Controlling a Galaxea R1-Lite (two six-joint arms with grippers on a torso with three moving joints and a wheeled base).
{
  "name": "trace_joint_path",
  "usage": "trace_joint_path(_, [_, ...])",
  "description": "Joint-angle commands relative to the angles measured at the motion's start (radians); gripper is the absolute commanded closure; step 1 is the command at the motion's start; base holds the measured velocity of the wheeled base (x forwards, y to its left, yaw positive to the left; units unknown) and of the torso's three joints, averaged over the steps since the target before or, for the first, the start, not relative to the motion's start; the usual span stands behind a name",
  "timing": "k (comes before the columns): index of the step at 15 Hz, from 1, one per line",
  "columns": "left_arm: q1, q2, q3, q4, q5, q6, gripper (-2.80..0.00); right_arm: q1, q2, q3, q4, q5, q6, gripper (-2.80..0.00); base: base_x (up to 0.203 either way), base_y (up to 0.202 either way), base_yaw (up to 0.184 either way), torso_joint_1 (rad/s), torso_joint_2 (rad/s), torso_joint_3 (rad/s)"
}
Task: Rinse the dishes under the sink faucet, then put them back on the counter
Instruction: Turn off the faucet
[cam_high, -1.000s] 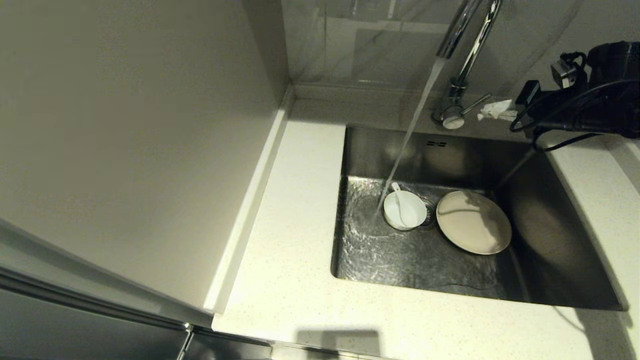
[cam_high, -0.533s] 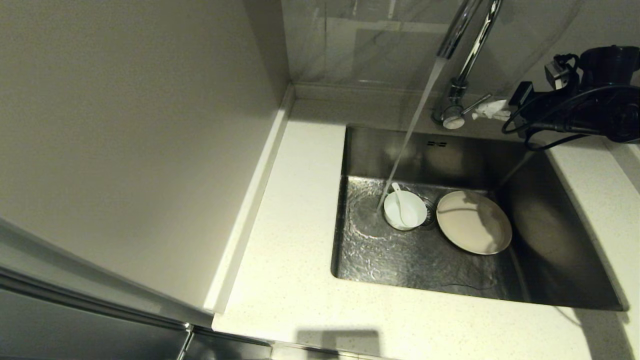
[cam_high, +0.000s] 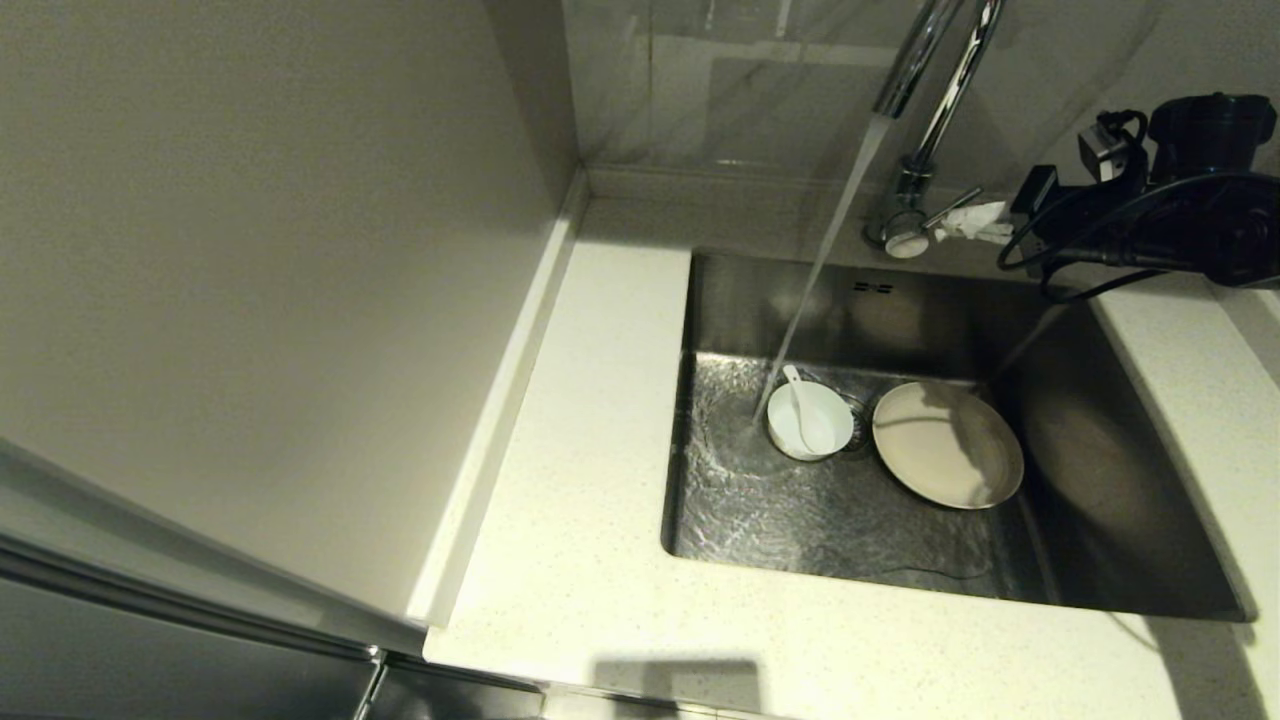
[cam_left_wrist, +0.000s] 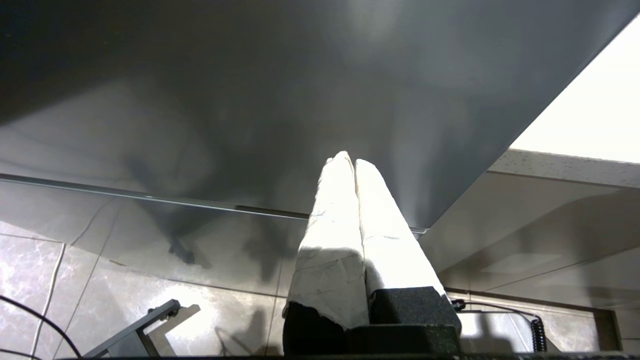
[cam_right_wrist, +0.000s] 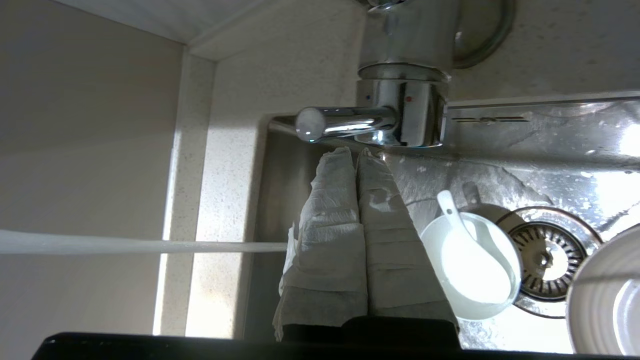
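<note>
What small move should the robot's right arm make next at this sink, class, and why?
Probably keep moving the shut right end effector left against the thin chrome faucet lever to push it. Water is already running, landing on the steel sink floor just beside the small round white bowl, so nothing is being rinsed yet.

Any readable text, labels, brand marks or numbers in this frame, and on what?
No words or numbers are readable in any view.
Faucet base: a blue dot and a red dot, hot/cold marks, no lettering.
Sink, bowl, plate, counter: no markings seen.
</note>
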Motion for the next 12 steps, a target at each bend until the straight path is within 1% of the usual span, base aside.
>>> trace_joint_path(1, [0.000, -0.003, 0.000, -0.001, 0.001, -0.001, 0.00, 0.007, 0.007, 0.000, -0.027, 0.004, 0.006, 0.00, 0.000, 0.000, 0.000, 0.000, 0.00, 0.000])
trace_joint_path(6, [0.000, -0.003, 0.000, -0.001, 0.001, -0.001, 0.00, 0.017, 0.031, 0.000, -0.119, 0.003, 0.013, 0.00, 0.000, 0.000, 0.000, 0.000, 0.00, 0.000])
trace_joint_path(10, [0.000, -0.003, 0.000, -0.001, 0.001, -0.001, 0.00, 0.024, 0.052, -0.009, -0.138, -0.002, 0.010, 0.00, 0.000, 0.000, 0.000, 0.000, 0.00, 0.000])
trace_joint_path(12, [0.000, -0.003, 0.000, -0.001, 0.001, -0.001, 0.00, 0.024, 0.066, -0.009, -0.189, -0.003, 0.031, 0.00, 0.000, 0.000, 0.000, 0.000, 0.00, 0.000])
